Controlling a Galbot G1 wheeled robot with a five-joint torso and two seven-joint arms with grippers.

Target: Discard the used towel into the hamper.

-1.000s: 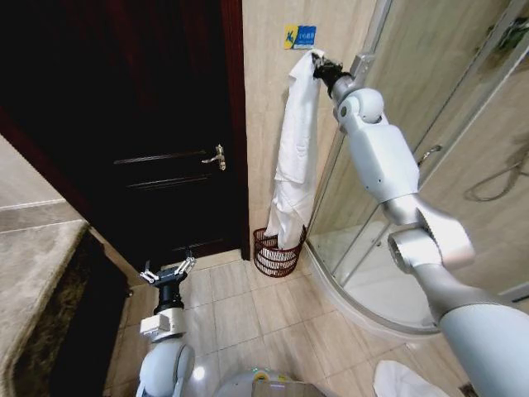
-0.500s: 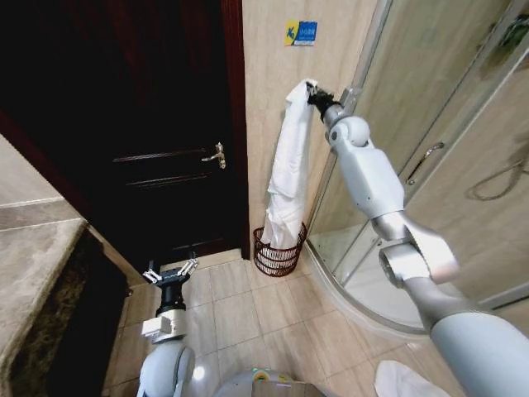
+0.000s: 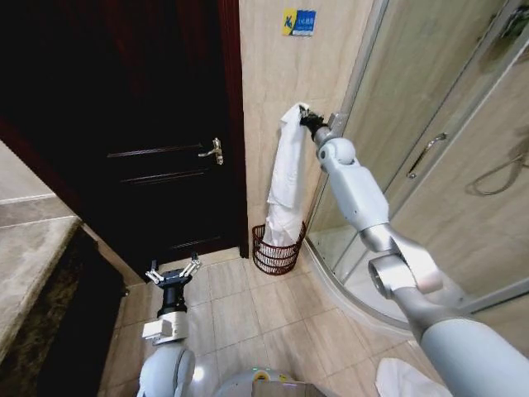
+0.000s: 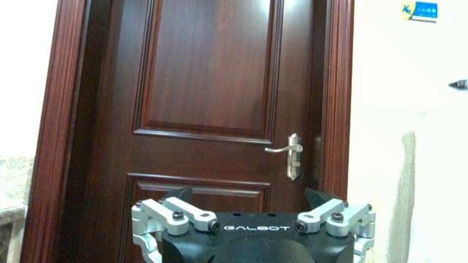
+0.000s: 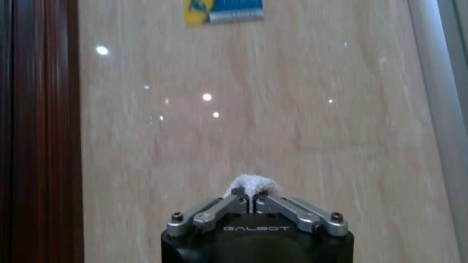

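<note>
Right gripper [image 3: 304, 121] pinches the limp, light towel [image 3: 283, 178] by its top corner — tail draping into the hamper [image 3: 275, 253] — left gripper [image 3: 173, 273] spread, idle low.

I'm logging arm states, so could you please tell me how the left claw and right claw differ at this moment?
The left claw is open and holds nothing; the right claw is shut on the towel. The left claw sits low before the door; the right claw is raised, the towel's bottom in the hamper. Both point forward.

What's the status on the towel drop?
Right gripper shut on towel, held above hamper. Towel's lower end inside hamper. Left gripper open, idle, low. Nothing blocking.
</note>
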